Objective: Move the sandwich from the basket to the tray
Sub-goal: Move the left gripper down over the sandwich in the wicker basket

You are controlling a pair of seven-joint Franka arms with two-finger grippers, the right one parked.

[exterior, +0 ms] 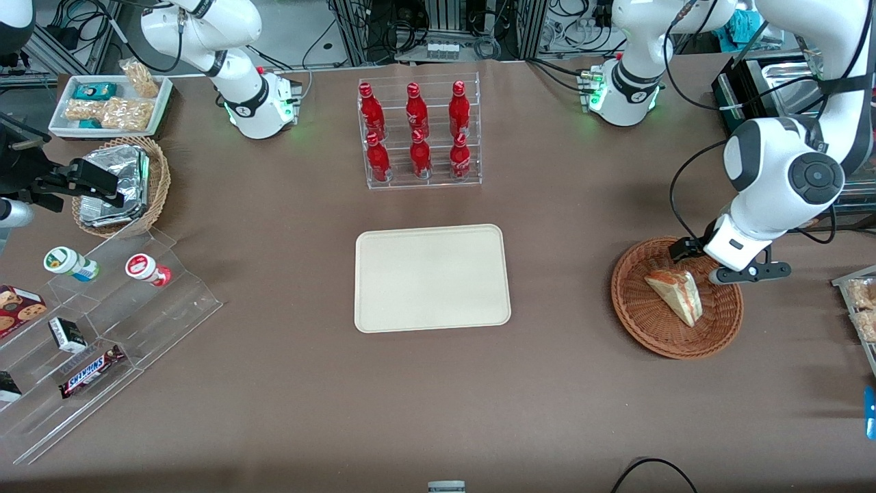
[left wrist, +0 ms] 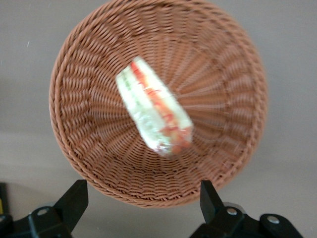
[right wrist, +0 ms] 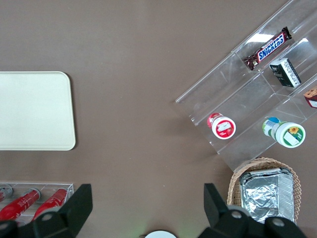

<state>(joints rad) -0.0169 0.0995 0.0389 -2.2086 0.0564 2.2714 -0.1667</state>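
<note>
A: Reading the front view from its left edge across, what was there?

B: The tray (exterior: 432, 277) lay bare at mid-table. Well toward the working arm's end sat the basket (exterior: 640, 325), with the sandwich (exterior: 675, 294) lying in it, roughly at its middle. The gripper (left wrist: 143, 206) hovered above the basket's rim, fingers (left wrist: 73, 201) spread wide and holding nothing.

A: How would the sandwich handle?

B: Light and soft, I'd judge; the clear wrap looked slick, and a hard squeeze would crush the bread. I'd close gently across the two flat bread faces near the thick end, not on the pointed tip.
</note>
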